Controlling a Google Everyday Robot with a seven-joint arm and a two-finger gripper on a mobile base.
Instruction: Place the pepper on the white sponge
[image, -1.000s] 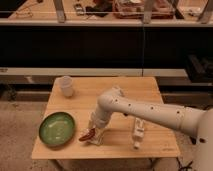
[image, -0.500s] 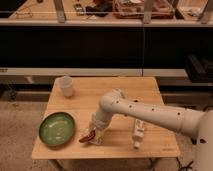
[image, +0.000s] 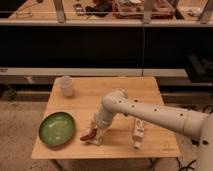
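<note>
Your gripper (image: 95, 131) is reaching down to the front of the desk (image: 110, 95), and whether it is apart, together or clamped on anything, I cannot tell. The pepper (image: 88, 134) is sitting right at its tip, on the side facing the plate, lying low and roughly level. It looks as though you are carrying or just setting it down, but I cannot say which.

Directly under and just beside the gripper, the white sponge (image: 96, 138) is showing as a pale block, and the pepper is overlapping its near edge. That is probably why your arm is bending so steeply here: you are reaching over the sponge from above. Whether the pepper is resting on it or only against it is unclear.

To the gripper's other side, near but apart, a long white bottle (image: 137, 132) is lying flat on the desk. On the pepper's side, the green plate (image: 57, 129) is sitting nearby. Well beyond the gripper, toward the far corner, a white cup (image: 65, 85) is standing upright.
</note>
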